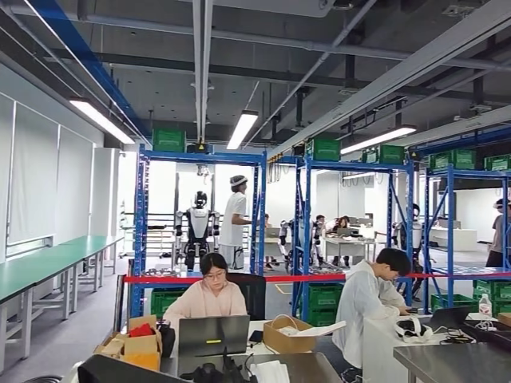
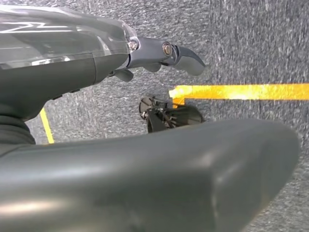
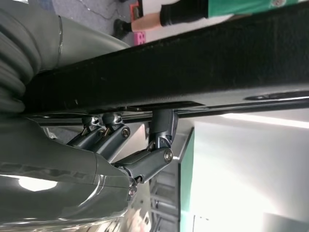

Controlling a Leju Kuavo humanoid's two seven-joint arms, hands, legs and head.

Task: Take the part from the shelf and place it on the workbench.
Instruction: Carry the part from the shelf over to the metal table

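A tall blue shelf rack [image 1: 142, 231] stands mid-room in the head view, with a second blue rack [image 1: 306, 231] just beside it on the right. A long green-topped workbench [image 1: 42, 263] runs along the wall, well apart to the left of the shelf rack. A red strip [image 1: 180, 279] crosses the rack's lower level. Behind the rack stand a humanoid robot [image 1: 197, 227] and a person in a white shirt [image 1: 234, 223]. In front of it, a seated person in pink [image 1: 207, 297] faces a laptop [image 1: 212, 335], and a person in white [image 1: 364, 299] leans over a desk to the right. A green crate [image 1: 168, 140] sits on top of the rack.

In the right wrist view, the right hand [image 3: 73, 169] grips a long black part [image 3: 182, 67], its dark fingers [image 3: 146, 162] hooked over the part's edge.

In the left wrist view, the left hand [image 2: 109, 63] holds nothing, its fingers [image 2: 186, 55] stretched out above grey carpet [image 2: 255, 38] marked with yellow tape [image 2: 240, 91].
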